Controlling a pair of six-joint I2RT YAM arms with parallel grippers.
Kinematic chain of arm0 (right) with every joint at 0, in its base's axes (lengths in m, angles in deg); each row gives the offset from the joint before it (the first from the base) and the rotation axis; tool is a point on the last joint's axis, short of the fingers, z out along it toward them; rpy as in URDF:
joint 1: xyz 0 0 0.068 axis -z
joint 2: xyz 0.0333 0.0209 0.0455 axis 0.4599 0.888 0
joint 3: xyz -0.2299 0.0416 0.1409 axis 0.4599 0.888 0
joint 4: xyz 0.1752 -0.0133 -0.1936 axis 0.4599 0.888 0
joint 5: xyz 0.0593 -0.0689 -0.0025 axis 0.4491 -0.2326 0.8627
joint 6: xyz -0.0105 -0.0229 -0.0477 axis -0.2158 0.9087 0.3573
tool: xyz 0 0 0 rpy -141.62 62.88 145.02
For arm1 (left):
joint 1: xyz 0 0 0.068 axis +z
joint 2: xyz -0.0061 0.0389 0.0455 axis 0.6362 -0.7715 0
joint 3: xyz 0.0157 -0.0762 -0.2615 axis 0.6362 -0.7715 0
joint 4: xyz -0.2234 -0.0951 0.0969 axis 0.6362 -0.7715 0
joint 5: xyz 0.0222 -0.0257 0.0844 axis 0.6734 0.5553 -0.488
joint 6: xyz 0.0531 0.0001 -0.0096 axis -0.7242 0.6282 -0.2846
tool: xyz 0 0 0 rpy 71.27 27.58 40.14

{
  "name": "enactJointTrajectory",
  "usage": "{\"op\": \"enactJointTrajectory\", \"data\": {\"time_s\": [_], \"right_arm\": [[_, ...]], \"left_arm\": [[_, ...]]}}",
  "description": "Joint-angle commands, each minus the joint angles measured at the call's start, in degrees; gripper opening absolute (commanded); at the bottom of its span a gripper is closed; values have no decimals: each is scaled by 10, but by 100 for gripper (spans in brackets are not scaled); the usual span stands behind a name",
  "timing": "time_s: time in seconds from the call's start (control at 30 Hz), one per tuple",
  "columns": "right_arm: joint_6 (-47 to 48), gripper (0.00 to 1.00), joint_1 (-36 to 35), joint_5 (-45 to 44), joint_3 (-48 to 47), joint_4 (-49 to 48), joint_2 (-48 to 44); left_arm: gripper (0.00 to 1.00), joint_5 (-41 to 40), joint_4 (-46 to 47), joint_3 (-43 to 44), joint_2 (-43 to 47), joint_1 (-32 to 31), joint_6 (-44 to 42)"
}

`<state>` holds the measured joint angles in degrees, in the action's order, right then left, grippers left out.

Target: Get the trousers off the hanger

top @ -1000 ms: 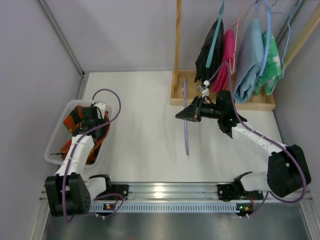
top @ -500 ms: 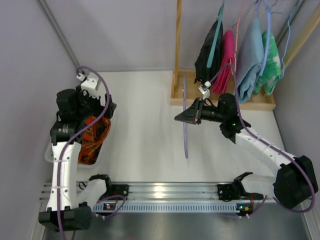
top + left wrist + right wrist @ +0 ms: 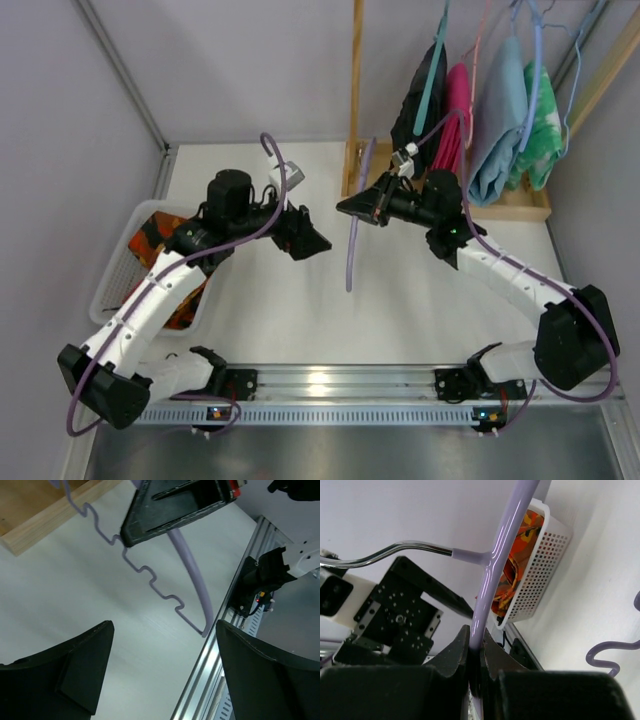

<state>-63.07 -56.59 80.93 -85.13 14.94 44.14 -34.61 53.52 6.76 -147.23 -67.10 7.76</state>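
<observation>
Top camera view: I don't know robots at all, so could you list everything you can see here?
trousers: one, orange with dark and yellow print, in the basket
basket: one, white, left edge of the table
hanger: one, pale lilac, bare, held above mid-table
rack: one, wooden, far right
black garment, pink garment, pale blue garment, green-and-white garment: one each, hanging on the rack
table: one, white
rail: one, silver, near edge
left gripper: one, black, open, empty, beside the hanger
right gripper: one, black, shut on the hanger
</observation>
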Motion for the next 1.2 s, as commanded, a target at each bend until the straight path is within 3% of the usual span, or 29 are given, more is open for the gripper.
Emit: {"op": "enactJointTrajectory", "data": {"time_s": [0.0, 0.23, 0.4, 0.53, 0.63, 0.67, 0.7, 0.73, 0.83, 0.87, 0.93, 0.97, 1.1, 1.17], "right_arm": [[-23, 0, -20, -19, -56, -73, 2], [-37, 0, -37, -25, -72, -78, 9], [-44, 0, -46, -23, -79, -84, 14], [-50, 0, -48, -20, -90, -94, 16], [-45, 0, -51, -17, -88, -97, 16], [-43, 0, -52, -16, -87, -97, 16], [-41, 0, -52, -18, -85, -95, 16], [-36, 4, -51, -18, -80, -95, 15], [-17, 31, -49, -10, -82, -89, 10], [-11, 48, -47, -2, -84, -85, 6], [18, 62, -45, 4, -86, -73, -2], [27, 77, -45, 5, -85, -52, -15], [93, 98, -44, 21, -57, -8, -62], [131, 99, -44, 18, -29, 23, -99]], "left_arm": [[89, 31, 131, -13, 0, -37, 95], [82, -19, 238, -44, -21, -93, 200], [65, -20, 287, -53, -36, -106, 238], [46, -37, 288, -58, -39, -108, 244], [17, -50, 289, -58, -31, -108, 249], [0, -70, 288, -63, -19, -108, 252], [0, -80, 288, -66, -12, -108, 253], [0, -86, 288, -68, -6, -108, 256], [0, -107, 277, -70, 11, -106, 259], [0, -107, 269, -71, 18, -105, 260], [0, -103, 265, -71, 27, -99, 256], [0, -100, 261, -70, 29, -98, 252], [0, -60, 259, -62, 47, -77, 242], [0, -6, 258, -48, 42, -67, 254]]}}
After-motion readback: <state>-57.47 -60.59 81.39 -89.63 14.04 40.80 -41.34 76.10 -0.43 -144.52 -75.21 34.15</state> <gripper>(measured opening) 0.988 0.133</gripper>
